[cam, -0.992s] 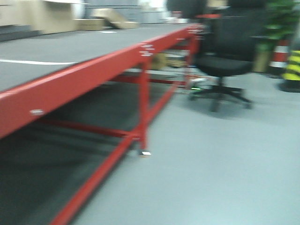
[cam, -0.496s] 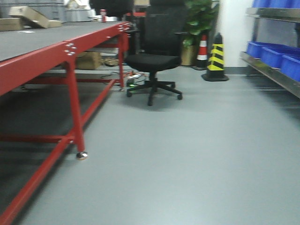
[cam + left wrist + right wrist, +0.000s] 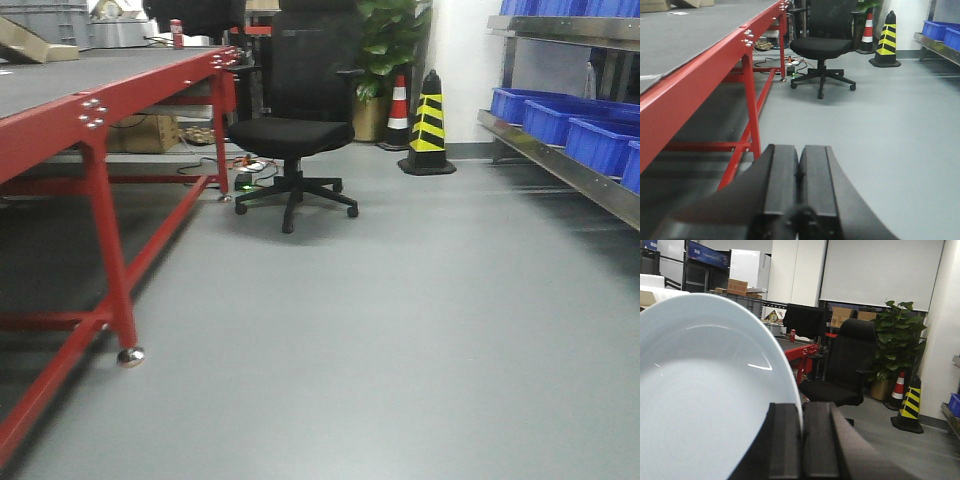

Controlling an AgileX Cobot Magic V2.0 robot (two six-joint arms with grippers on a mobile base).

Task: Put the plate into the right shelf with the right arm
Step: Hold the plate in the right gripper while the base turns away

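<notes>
Two big fixtures flank the grey floor: the long red-framed bench (image 3: 60, 110) on the left and the steel shelf (image 3: 560, 165) with its blue bins (image 3: 600, 140) on the right, with a black office chair (image 3: 290, 135) and a striped cone (image 3: 428, 125) between them at the far end. The white plate (image 3: 705, 390) fills the left of the right wrist view, standing on edge, its rim pinched in the right hand (image 3: 802, 440). The left hand (image 3: 799, 170) is clenched, fingers pressed together on nothing.
</notes>
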